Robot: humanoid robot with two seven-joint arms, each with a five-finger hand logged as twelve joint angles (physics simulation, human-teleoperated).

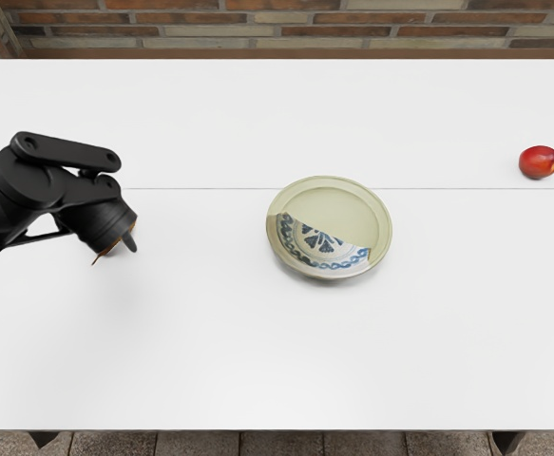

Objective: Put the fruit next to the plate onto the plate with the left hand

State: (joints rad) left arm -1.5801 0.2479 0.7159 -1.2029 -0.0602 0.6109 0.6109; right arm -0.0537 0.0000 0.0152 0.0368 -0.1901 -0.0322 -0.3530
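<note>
My left hand comes in from the left edge, well left of the plate. Its black fingers are curled around a small fruit, of which only an orange-brown sliver shows under the palm. The rest of that fruit is hidden by the hand. The plate is a pale green dish with a blue pattern inside, and it sits at the middle of the white table with nothing on it. A wide stretch of bare table separates the hand from the plate's left rim.
A red apple-like fruit lies at the far right of the table, well away from the plate. A brick wall runs behind the table's far edge. The table's front edge shows along the bottom.
</note>
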